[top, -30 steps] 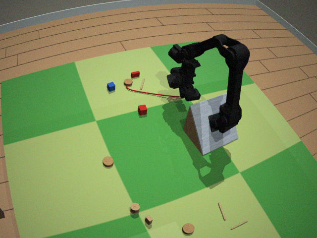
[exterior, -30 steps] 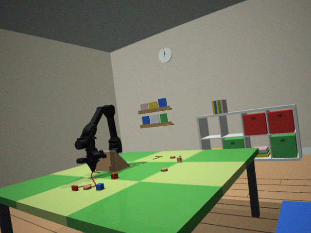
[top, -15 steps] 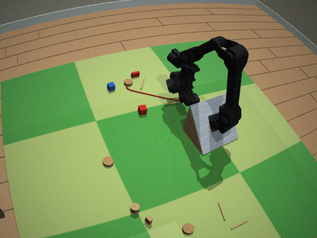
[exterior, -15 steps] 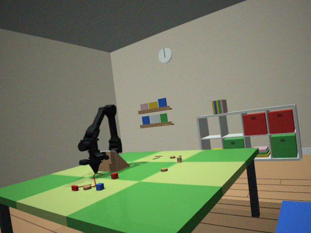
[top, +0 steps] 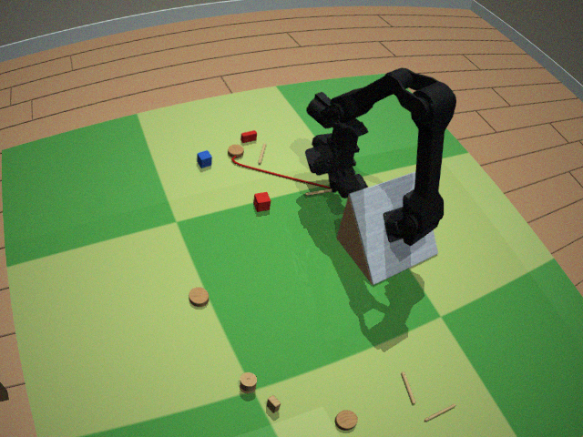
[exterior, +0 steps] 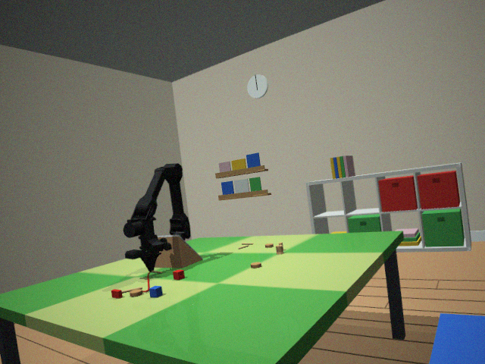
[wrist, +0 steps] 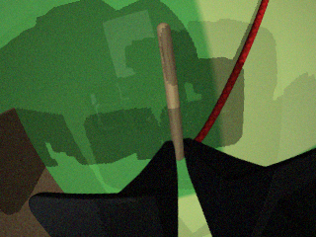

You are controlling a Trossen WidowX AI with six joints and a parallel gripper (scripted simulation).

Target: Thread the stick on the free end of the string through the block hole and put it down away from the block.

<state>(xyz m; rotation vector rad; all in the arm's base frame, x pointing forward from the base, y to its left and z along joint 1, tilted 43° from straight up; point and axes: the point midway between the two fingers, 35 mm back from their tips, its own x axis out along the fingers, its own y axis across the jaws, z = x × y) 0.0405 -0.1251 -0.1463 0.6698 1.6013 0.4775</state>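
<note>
My gripper (top: 340, 191) (exterior: 151, 269) (wrist: 178, 146) is shut on one end of the wooden stick (top: 317, 192) (wrist: 169, 74), just above the table. The stick's free end points away from the fingers, towards the left in the top view. The red string (top: 282, 174) (exterior: 148, 283) (wrist: 229, 89) runs from the fingers to the round wooden button (top: 235, 151) (exterior: 136, 292). The wedge-shaped block (top: 364, 220) (exterior: 176, 254) (wrist: 25, 197) stands on the table beside the gripper, with grey and brown faces. No string shows through it. Its hole is not visible.
A red cube (top: 261, 202) (exterior: 178, 274) lies left of the gripper in the top view. A blue cube (top: 204, 159), a red brick (top: 249, 137) and a loose stick (top: 261, 154) lie around the button. Several discs and two sticks lie farther off. The arm arches over the block.
</note>
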